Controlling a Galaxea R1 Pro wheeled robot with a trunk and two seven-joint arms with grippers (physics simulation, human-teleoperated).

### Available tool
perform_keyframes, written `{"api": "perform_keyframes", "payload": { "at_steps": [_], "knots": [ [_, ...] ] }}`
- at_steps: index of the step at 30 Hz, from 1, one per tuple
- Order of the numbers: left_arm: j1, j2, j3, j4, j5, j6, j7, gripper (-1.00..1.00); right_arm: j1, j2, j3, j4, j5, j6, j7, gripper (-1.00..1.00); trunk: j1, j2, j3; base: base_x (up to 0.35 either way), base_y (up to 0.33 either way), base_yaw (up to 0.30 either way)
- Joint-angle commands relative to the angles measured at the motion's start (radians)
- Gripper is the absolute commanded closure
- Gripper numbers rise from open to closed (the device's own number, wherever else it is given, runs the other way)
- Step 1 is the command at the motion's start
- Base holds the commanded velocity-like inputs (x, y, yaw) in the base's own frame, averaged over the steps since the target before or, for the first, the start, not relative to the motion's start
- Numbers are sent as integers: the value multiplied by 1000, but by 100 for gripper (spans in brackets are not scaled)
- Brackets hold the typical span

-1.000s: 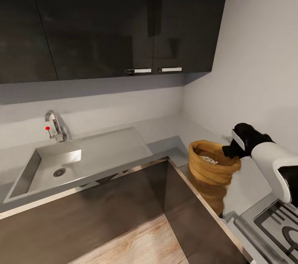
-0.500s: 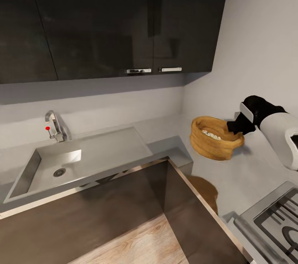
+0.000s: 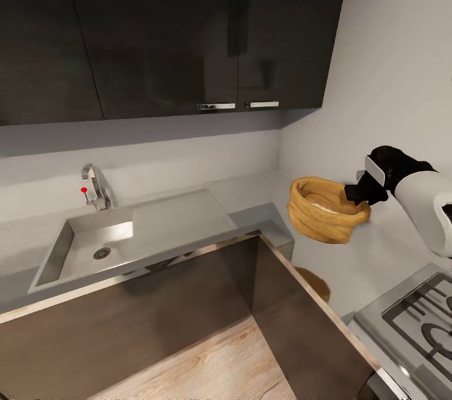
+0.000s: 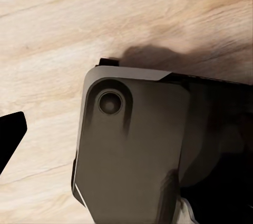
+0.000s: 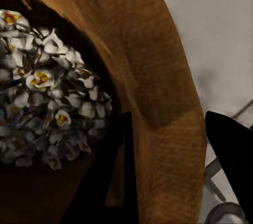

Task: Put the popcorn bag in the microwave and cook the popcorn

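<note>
- The stove [image 3: 414, 318] is seen nearest, at the lower right of the head view, set into the counter [image 3: 351, 262].
- The wooden floor [image 3: 220, 368] is seen below the dark cabinet fronts.
- The popcorn bag [image 3: 326, 210] is held clear above the counter, with its shadow cast on the surface below.
- The right claw [image 3: 363, 189] is closed on the rolled rim of the bag: in the right wrist view, 1 finger [image 5: 113, 182] is placed inside and 1 outside the wall.
- The popcorn [image 5: 47, 113] is seen heaped inside the bag.
- The left claw's state cannot be told; its wrist view shows floor and a dark robot part.
- The sink [image 3: 94, 249] and tap [image 3: 97, 186] are located further left.
- The dark wall cabinets [image 3: 169, 29] are mounted farthest back.
</note>
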Motion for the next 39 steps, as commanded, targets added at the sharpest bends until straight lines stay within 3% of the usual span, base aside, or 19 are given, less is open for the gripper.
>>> {"api": "perform_keyframes", "payload": {
  "at_steps": [1,4,6,7,8,9,11,13,15,17,20,26,29,34,39],
  "knots": [
    [-1,0,5,1,4,-3,-5,-100,-1,-1,-15,11,-1,4,5,100,1,-2,-2,-25,21,0],
    [-1,-3,5,1,4,-3,-5,-100,1,1,-75,23,-2,4,-30,100,1,-2,-2,-10,8,0],
    [-1,-2,5,1,4,-3,-5,-100,2,3,-144,23,-2,4,-106,100,1,-2,-2,-2,2,0],
    [-1,-1,5,1,4,-3,-5,-100,3,4,-223,20,-2,4,-179,100,1,-2,-2,0,0,0],
    [-1,-2,5,1,4,-3,-5,-100,4,5,-271,18,-3,4,-224,100,1,-2,-2,0,0,0],
    [-1,-2,5,1,4,-3,-5,-100,5,7,-347,17,-3,4,-301,100,1,-2,-2,0,0,0],
    [-1,-2,5,1,5,-3,-5,-100,6,10,-446,14,-3,4,-417,100,1,-2,-2,0,0,0],
    [-1,-1,5,1,5,-3,-5,-100,8,14,-589,12,-2,4,-569,100,1,-2,-2,0,0,0],
    [-1,-1,5,1,5,-3,-5,-100,8,16,-675,11,-1,4,-652,100,1,-2,-2,0,0,0],
    [-1,-1,5,1,5,-3,-5,-100,8,23,-713,11,-1,4,-709,100,1,-2,-2,0,0,0],
    [-1,-1,5,1,5,-3,-5,-100,9,52,-728,10,-1,2,-780,100,1,-2,-2,0,0,0],
    [-1,-1,5,1,5,-3,-5,-100,11,140,-738,10,-3,-63,-936,100,1,-2,-2,0,0,-120],
    [-1,-1,5,1,5,-3,-5,-100,11,167,-787,10,-3,-77,-966,100,1,-2,-2,0,0,-281],
    [-1,-1,5,1,5,-3,-5,-100,11,173,-842,10,-3,-93,-1023,100,1,-2,-2,0,0,-211],
    [-1,1,7,1,5,-3,-5,-100,12,173,-847,11,-3,-94,-1026,100,1,-2,-2,-51,1,-14]
  ]
}}
